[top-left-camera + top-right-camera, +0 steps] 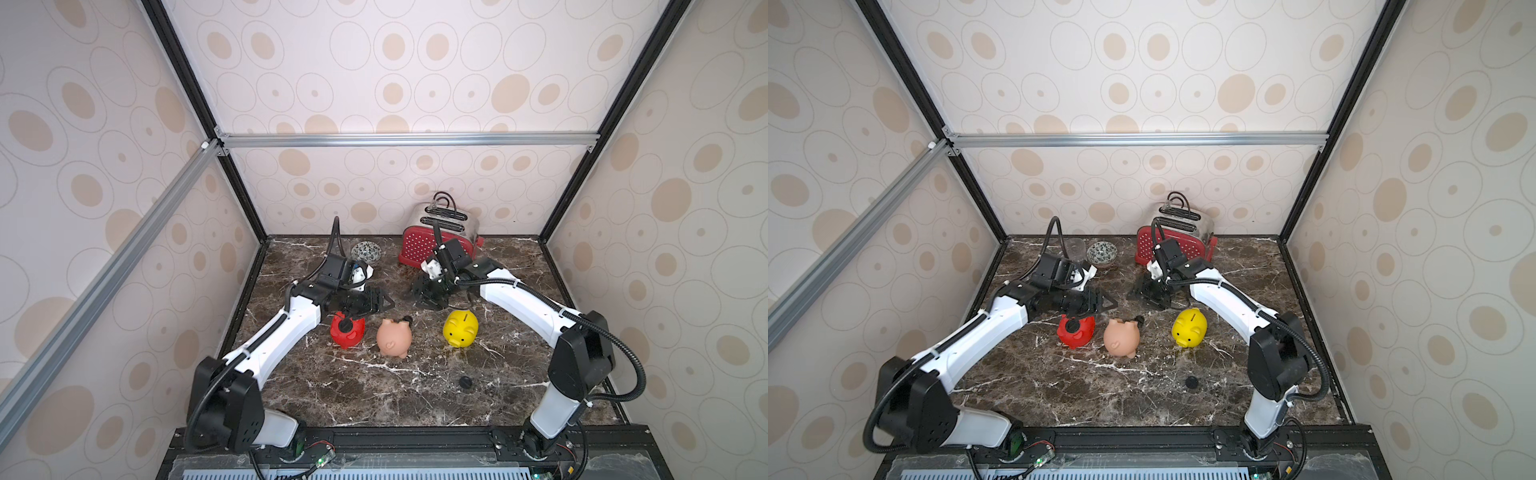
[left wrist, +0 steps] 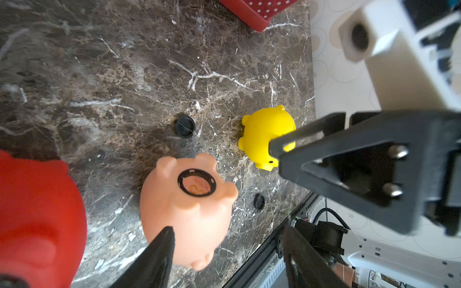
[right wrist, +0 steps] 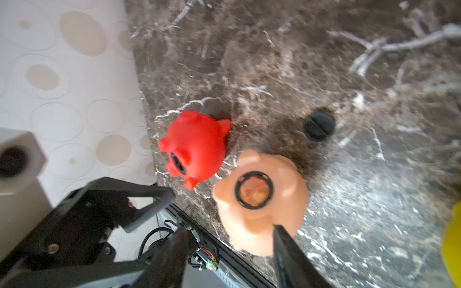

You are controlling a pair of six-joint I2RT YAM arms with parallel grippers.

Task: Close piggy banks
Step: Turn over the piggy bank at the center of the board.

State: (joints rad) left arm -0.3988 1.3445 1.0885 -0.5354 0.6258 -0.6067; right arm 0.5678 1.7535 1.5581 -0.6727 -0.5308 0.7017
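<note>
Three piggy banks sit in a row near the middle of the dark marble table (image 1: 332,390), visible in both top views. The red piggy bank (image 1: 348,331), on the robot's left, lies tipped with its belly hole turned upward; whether that hole is plugged cannot be made out. The pink piggy bank (image 1: 394,338), in the middle and just beside the red one, lies tipped over with its legs in the air. Both wrist views show its black-rimmed belly hole open. The yellow piggy bank (image 1: 460,329) stands upright a little apart on the right, coin slot on top.

One black plug (image 1: 407,319) lies just beside the pink piggy bank on its far side. A second black plug (image 1: 465,381) lies alone nearer the table's front edge.

The left gripper (image 1: 376,302) hangs just behind and above the red piggy bank, jaws apart with nothing between them. The right gripper (image 1: 430,295) hangs behind the gap between the pink and yellow piggy banks, its jaws also apart and empty.

A red dotted toaster (image 1: 419,247) and a patterned bowl (image 1: 366,252) stand at the back of the table.
</note>
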